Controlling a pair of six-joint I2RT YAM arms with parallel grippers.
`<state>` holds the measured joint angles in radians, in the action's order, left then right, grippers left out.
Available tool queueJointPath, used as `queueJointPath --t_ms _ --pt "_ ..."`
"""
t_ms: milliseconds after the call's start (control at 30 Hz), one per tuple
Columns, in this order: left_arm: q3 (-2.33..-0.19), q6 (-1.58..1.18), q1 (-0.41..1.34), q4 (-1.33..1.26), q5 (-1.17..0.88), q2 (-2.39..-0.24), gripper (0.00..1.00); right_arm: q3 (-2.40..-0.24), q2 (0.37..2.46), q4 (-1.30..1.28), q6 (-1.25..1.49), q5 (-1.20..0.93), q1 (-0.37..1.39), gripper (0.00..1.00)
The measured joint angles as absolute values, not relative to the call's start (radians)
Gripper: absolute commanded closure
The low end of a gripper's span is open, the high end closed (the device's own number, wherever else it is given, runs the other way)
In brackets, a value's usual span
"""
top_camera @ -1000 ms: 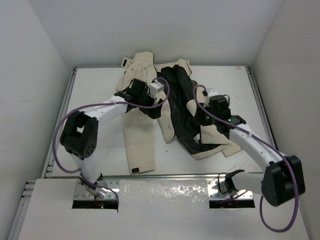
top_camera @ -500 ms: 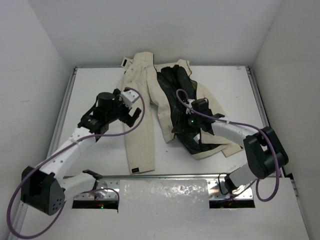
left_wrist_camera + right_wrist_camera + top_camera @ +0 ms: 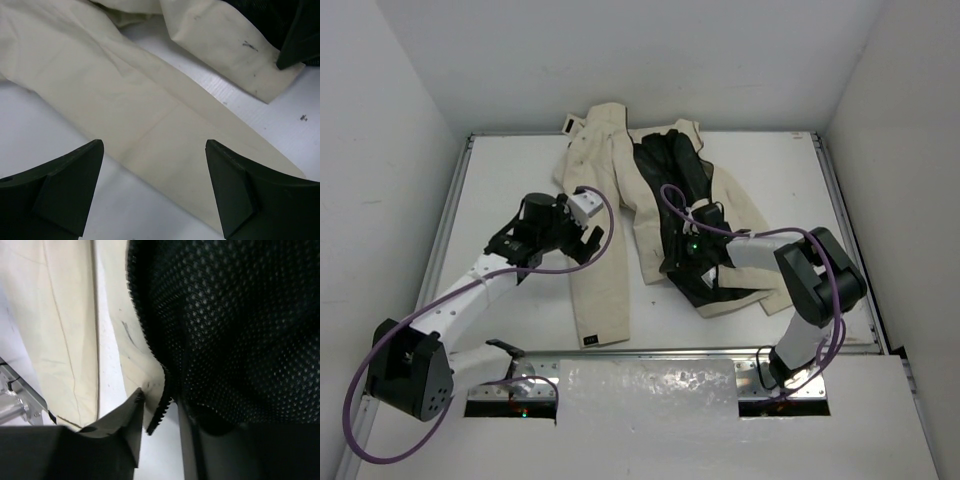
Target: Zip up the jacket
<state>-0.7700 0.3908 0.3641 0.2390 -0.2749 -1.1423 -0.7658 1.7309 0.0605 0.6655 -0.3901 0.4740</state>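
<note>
On the white table [image 3: 510,180], a cream jacket [image 3: 610,270] lies unzipped, black lining showing, between two robot arms.
The left gripper [image 3: 588,238] hangs wide open above a sleeve, touching nothing. The right gripper [image 3: 678,262] sits at the front's lower edge, jaws parted around the toothed zipper edge [image 3: 159,417].
</note>
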Motion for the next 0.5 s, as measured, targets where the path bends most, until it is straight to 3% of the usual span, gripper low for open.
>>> queueJointPath --t_ms 133,500 --pt "-0.738 0.357 0.380 0.239 -0.289 -1.142 0.25 -0.783 1.731 0.067 0.657 -0.395 0.474 0.70" --pt "-0.720 0.340 0.406 0.216 -0.271 -1.143 0.25 -0.872 1.732 0.003 0.597 -0.370 0.502 0.71"
